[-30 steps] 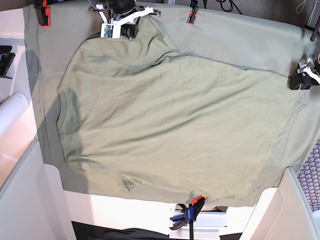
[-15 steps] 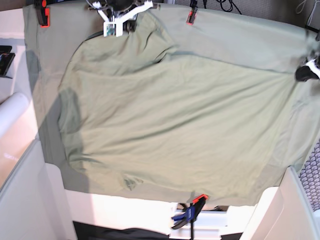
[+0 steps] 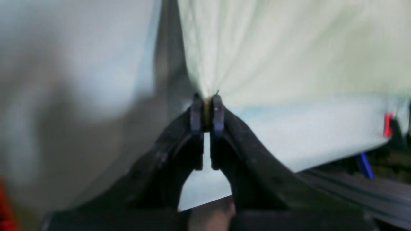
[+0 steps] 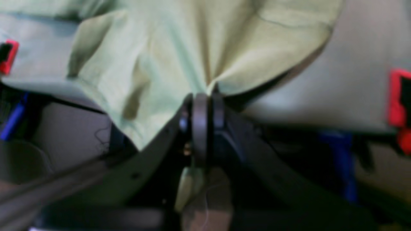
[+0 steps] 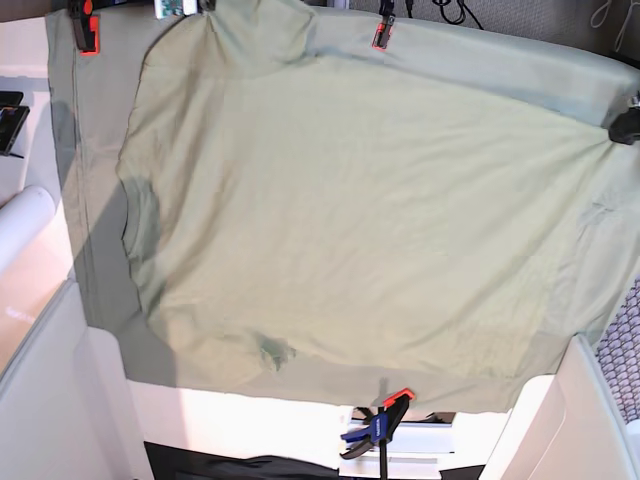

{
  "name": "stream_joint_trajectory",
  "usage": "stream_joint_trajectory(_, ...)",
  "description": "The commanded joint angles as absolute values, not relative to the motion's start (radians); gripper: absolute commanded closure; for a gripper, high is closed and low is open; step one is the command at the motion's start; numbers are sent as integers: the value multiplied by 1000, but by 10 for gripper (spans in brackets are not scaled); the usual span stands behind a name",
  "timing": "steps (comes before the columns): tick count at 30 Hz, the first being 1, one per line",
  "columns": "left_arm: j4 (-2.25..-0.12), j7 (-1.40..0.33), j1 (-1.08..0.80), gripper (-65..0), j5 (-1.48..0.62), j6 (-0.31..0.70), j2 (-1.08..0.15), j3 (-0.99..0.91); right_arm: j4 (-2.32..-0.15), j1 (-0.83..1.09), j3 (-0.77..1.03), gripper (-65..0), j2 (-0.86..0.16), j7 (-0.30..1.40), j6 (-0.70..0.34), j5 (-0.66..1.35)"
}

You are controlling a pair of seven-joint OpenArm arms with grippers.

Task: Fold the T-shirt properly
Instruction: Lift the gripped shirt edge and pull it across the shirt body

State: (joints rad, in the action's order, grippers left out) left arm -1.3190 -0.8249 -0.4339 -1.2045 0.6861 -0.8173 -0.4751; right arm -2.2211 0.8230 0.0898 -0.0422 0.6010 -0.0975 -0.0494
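Note:
The pale sage-green T-shirt lies spread wide over the table, stretched between my two grippers. My left gripper is at the right edge of the base view, shut on a pinch of the shirt's fabric; the left wrist view shows its tips closed on the cloth. My right gripper is shut on another bunch of the shirt. In the base view only a bit of it shows at the top edge. The collar is visible at the shirt's left edge.
The shirt rests on a larger sage-green sheet held by red clamps at the back and a blue-and-orange clamp at the front edge. White bins flank the table.
Both grippers have pulled outward and back with the cloth. The right gripper has nearly left the base view at the top. The shirt is now stretched flatter and wider.

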Motion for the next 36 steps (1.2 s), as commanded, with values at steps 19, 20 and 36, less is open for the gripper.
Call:
stream_joint_trajectory(19,-1362,-514,-336,0,-854,698,-851,-393,-2174,463,183,0,-70,530,-165,27)
stream_joint_trajectory(20,-1345,-489,-302,0,-813,698,-851,-360,-2142,428,183,0,-72,528,-166,26)
stream_joint_trajectory(36,-938,-362,211,0,-609,696,-862,19,-1709,-2,151,0,-160,527,-199,64)
